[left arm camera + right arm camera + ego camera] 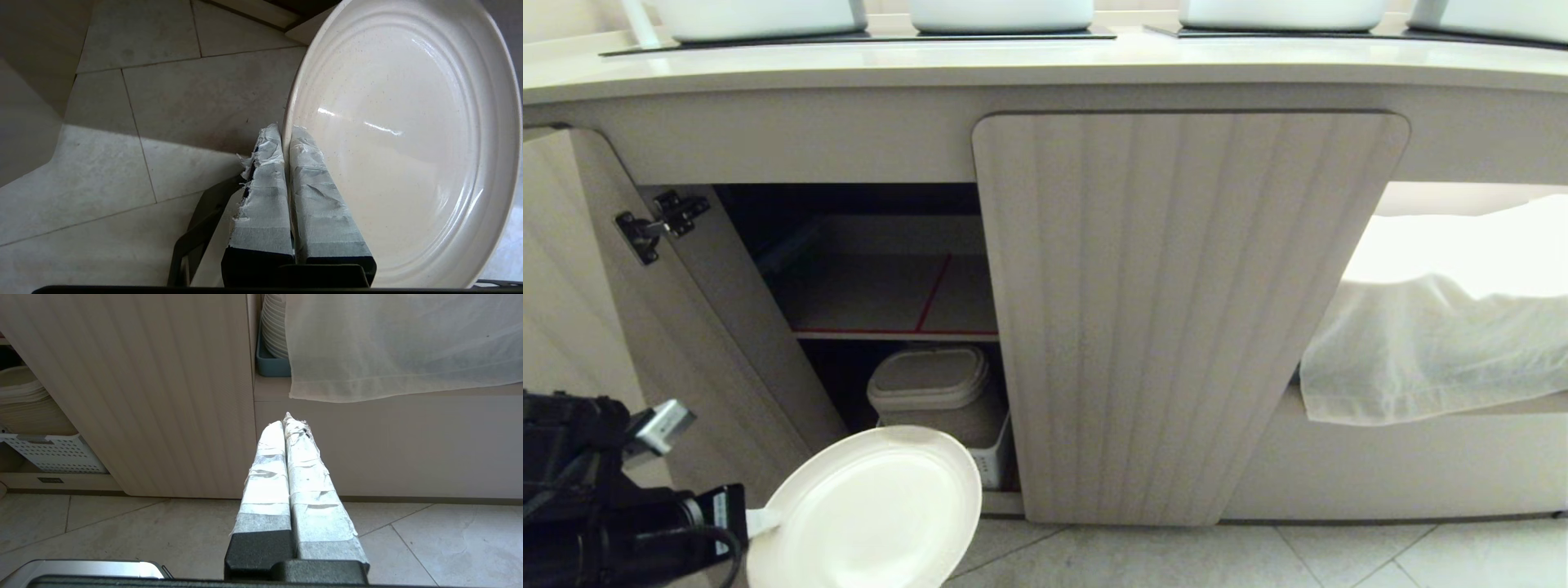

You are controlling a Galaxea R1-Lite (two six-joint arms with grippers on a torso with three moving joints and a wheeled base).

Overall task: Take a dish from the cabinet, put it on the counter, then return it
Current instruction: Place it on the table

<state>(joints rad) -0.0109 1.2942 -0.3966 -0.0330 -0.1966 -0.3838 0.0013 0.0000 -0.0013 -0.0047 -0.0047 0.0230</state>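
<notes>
- The left gripper (756,521) is low at the near left of the head view, its taped fingers (316,196) clamped on the rim of the dish (874,510).
- The dish hangs in the air, tilted, above the tiled floor (1258,559) and just in front of the cabinet (1184,310) opening, outside it.
- The right gripper (289,420) is out of the head view; its wrist view shows its taped fingers pressed together on nothing, low over the floor and facing the shut fluted door.
- In the cabinet, the left door (572,269) stands swung open; the right door is shut.
- Inside, below the red-edged shelf (890,302), a stack of dishes sits in a white perforated basket (992,461).
- To the right, a white cloth (1445,327) drapes over the next unit.
- Farthest, the counter (1045,65) runs across the top, with white containers (1001,12) on black panels.
</notes>
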